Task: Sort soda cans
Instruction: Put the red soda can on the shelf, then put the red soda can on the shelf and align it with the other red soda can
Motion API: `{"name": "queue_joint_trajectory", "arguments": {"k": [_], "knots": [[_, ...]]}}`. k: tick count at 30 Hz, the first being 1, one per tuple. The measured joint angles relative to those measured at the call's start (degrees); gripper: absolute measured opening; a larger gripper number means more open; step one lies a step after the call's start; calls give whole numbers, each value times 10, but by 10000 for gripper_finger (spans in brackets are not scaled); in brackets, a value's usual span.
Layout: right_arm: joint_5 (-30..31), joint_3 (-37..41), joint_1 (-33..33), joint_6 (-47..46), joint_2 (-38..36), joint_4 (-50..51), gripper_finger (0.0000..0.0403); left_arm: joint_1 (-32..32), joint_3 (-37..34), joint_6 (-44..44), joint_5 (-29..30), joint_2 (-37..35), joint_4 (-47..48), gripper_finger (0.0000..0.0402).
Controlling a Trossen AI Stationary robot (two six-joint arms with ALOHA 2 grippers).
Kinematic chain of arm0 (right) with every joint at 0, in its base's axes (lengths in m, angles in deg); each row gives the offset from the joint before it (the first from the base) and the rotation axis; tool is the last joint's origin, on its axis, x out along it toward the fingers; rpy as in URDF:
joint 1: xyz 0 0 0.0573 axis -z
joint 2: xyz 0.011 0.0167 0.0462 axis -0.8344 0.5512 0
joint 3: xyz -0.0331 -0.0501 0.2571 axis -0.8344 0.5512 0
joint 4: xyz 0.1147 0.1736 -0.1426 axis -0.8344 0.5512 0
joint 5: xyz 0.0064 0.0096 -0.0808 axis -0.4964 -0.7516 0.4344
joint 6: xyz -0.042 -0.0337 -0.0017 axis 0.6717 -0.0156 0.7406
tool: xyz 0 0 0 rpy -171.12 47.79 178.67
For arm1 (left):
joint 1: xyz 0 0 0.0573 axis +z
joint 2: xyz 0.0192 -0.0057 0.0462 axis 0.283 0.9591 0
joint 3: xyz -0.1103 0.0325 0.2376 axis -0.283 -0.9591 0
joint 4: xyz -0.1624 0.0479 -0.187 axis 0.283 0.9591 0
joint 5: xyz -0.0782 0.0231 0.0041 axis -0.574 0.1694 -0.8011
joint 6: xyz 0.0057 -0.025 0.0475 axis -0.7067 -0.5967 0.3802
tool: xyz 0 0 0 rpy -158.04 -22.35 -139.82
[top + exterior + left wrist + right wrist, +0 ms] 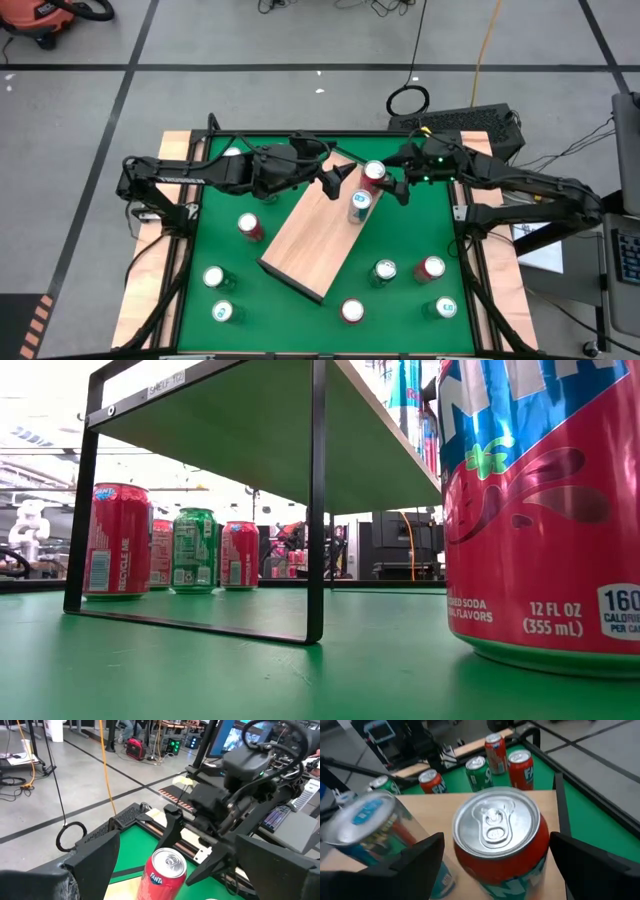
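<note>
A light wooden board (pixel 312 235) on black legs stands slantwise on the green table. On its far end stand a red soda can (pixel 374 172) and a blue-topped can (pixel 360 205). My right gripper (pixel 495 840) is open; its fingers stand on either side of the red can (pixel 495 835), with a gap showing on each side. My left gripper (pixel 175 845) is open too. It faces the same red can (pixel 165 875) from the table's left, a little short of it.
More cans stand upright on the green mat: red (pixel 250 226), green (pixel 215 278), green (pixel 225 312), red (pixel 352 311), green (pixel 384 271), red (pixel 430 268), blue-topped (pixel 445 308). The board's black leg (pixel 316 500) reaches the mat. A red-and-blue can (pixel 540 510) fills the low view's right.
</note>
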Motion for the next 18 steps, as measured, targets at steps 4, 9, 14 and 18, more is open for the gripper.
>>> {"name": "queue_joint_trajectory", "arguments": {"k": [4,9,14,18], "knots": [[0,0,0,-16,-28,-2,353,0,0,-23,3,0,8,392],[4,-36,0,-25,-60,13,353,3,0,-91,4,-5,62,392],[56,-102,0,-25,-66,38,353,13,0,-149,3,-21,130,392],[97,-145,0,-14,-65,43,353,31,0,-168,3,-39,191,392]]}}
